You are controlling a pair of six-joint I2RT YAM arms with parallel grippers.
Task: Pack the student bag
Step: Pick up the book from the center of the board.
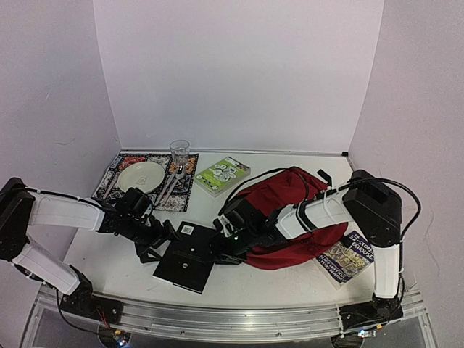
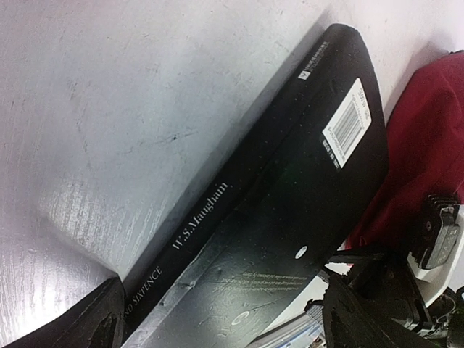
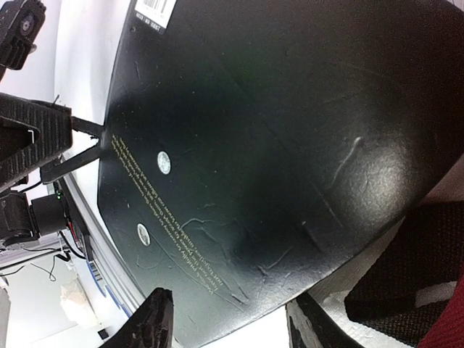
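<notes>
walls: plain white back wall point(image 1: 239, 72) and side walls point(image 1: 51, 94) | table point(image 1: 109, 250): white top, metal rail point(image 1: 217, 319) along near edge | light: soft, even, perhaps from overhead

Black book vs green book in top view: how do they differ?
The black book has a black cover; the green book is green and white with round pictures. The black book is near the front edge, the green book toward the back. The green book lies on the table; the black book is held up between my two grippers.
</notes>
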